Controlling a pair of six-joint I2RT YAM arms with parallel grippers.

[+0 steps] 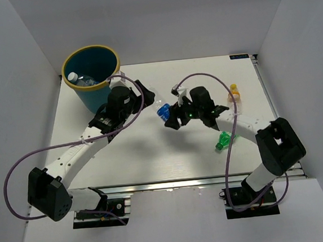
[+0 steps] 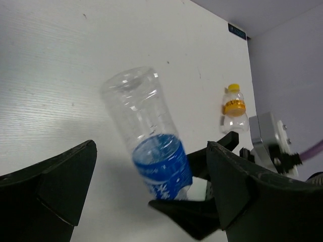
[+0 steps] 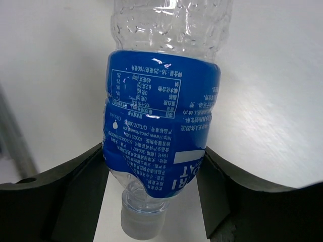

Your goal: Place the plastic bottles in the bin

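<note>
The right fingers (image 3: 75, 184) clamp a blue-labelled bottle (image 3: 161, 111) near its neck above the surface (image 1: 153, 150); the left fingers (image 2: 55, 181) stand spread near its base. The bin (image 1: 86, 99) sits at the far left corner.

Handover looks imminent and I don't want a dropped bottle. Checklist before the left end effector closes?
1. Right end effector shut on the blue-labelled bottle, near its cap end: ok.
2. Left end effector open, bottle's clear body framed between its fingers: ok.
3. Left fingers far enough along the body to clamp it: cannot tell.
4. Bin upright, mouth unobstructed, one white-capped bottle inside with room left: ok.
5. Yellow-capped bottle and green bottle lie off to the right, away from the handover spot: ok.
</note>
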